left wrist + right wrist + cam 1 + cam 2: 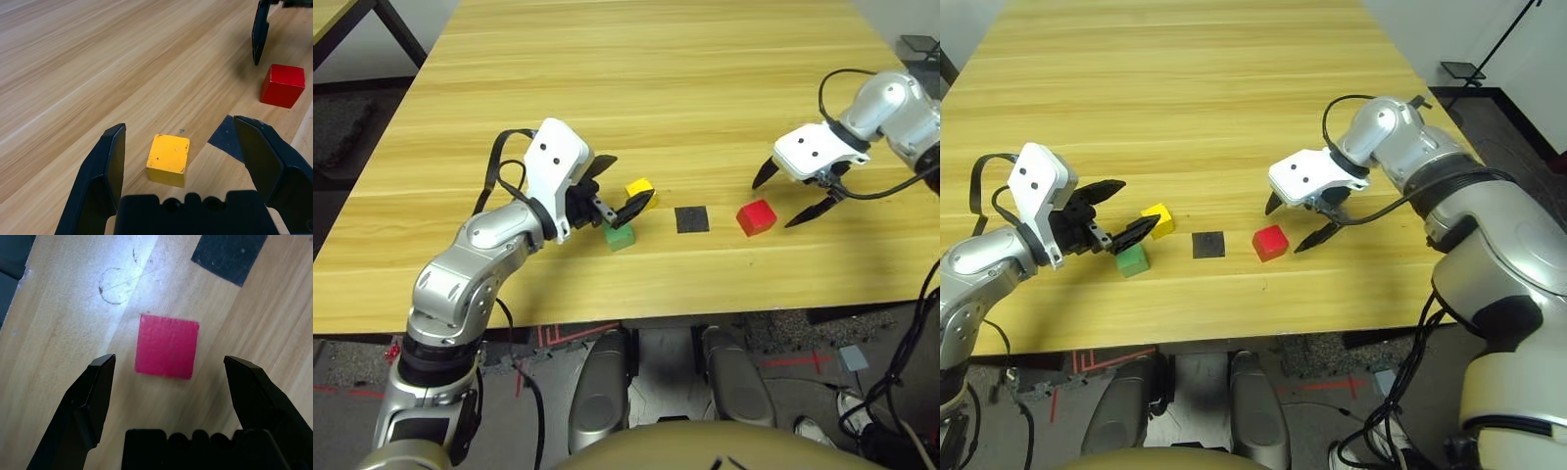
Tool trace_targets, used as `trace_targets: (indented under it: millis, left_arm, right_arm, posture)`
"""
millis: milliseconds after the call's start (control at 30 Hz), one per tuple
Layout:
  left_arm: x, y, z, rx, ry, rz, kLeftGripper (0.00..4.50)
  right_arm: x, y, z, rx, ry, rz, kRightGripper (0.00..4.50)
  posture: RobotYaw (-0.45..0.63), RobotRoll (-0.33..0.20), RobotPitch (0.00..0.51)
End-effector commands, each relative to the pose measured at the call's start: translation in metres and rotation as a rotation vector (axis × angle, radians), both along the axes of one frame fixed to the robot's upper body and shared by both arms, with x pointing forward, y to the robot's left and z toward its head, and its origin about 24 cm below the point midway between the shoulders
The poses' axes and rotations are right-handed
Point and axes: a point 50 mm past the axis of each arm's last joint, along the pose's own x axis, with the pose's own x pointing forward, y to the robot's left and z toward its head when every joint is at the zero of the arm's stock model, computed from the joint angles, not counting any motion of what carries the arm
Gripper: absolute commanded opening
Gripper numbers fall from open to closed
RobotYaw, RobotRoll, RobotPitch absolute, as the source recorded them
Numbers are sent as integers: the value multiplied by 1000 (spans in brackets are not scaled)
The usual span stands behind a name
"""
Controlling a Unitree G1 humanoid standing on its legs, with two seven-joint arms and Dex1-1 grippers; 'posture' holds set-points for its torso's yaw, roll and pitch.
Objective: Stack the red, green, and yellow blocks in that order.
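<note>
The red block [756, 216] rests alone on the table, just right of a flat black square patch [692, 218]. My right gripper [776, 203] hovers over it, open, and the block lies free between the spread fingers [93, 391] in the right wrist view. The yellow block [639, 188] sits left of the patch, and the green block [620, 237] lies just in front of it, nearer the table's front edge. My left gripper [622, 186] is open and points at the yellow block [168, 159], which sits on the wood between its fingertips, untouched.
The light wooden table [636, 78] stretches bare behind the blocks. Its front edge [636, 318] runs close below the green block. Black cables loop off both wrists. A pencilled circle [116, 286] marks the wood beside the red block.
</note>
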Motion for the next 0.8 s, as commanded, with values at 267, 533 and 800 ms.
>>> trace_targets:
  millis: [267, 533, 800]
  left_arm:
    - [-3, 1, -4, 9, 2, 23, 4500]
    - [-4, 3, -2, 11, -4, 36, 4500]
    - [-3, 1, 1, 11, -14, 37, 4500]
  right_arm:
    - [0, 2, -19, -46, 20, 21, 4474]
    - [5, 10, -21, 13, 7, -15, 2421]
    - [5, 42, 4, 143, 28, -68, 2039]
  posture:
    - [500, -277, 164]
    - [514, -268, 164]
    - [508, -269, 151]
